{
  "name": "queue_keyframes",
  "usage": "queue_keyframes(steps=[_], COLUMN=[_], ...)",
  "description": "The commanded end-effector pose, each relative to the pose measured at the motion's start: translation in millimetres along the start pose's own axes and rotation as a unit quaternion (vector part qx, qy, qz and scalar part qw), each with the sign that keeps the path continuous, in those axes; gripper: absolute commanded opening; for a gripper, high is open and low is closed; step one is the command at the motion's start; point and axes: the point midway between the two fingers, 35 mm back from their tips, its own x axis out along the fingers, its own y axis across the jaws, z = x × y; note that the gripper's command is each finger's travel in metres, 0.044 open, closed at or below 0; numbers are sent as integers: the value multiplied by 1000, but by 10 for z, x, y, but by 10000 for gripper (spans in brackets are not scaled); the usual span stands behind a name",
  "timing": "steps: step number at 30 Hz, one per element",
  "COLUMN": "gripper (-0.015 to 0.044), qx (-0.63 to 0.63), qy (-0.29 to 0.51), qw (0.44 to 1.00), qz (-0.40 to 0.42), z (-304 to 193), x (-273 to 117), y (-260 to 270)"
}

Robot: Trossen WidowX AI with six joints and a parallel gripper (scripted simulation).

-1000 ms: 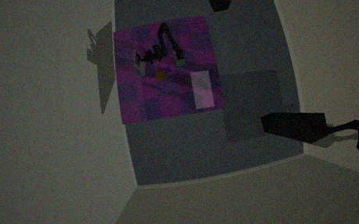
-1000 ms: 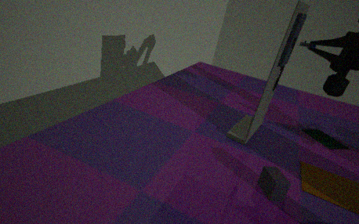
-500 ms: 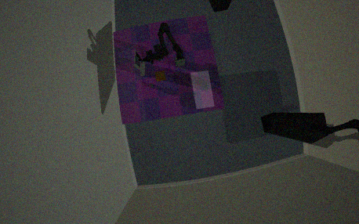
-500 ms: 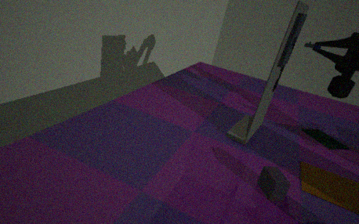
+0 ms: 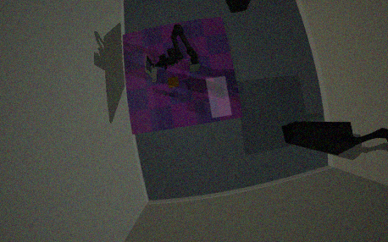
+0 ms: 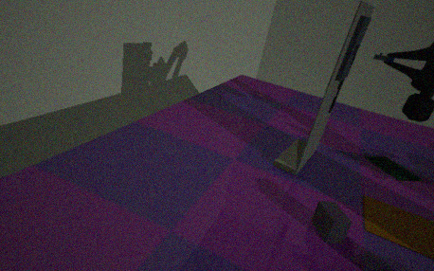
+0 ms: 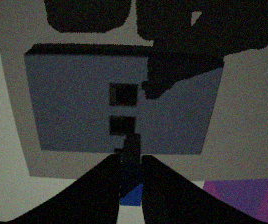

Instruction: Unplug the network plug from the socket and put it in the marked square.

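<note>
The plug is dark and blue and sits between my fingertips, out of the socket. My gripper is shut on it, in front of the upright panel and apart from it in the exterior view. Two dark square openings show in the panel's blue-grey face. The tab is too dark to make out surely. An orange patch and a dark green patch lie on the table; I cannot tell which is the marked square.
A grey block stands beside the orange patch. A pale rectangle lies at the right of the purple patterned table top. The panel's foot rests on the table. Dark shadows cross the panel and table.
</note>
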Motion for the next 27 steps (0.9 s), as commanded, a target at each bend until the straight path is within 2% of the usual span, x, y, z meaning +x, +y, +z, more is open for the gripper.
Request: queue_keyframes(steps=[1,27], gripper=[0,0], qx=[3,0], qy=[-1,7], qw=[1000,1000], qz=[-3,-8], z=[-2,-95], x=[-47,-159], y=[0,70])
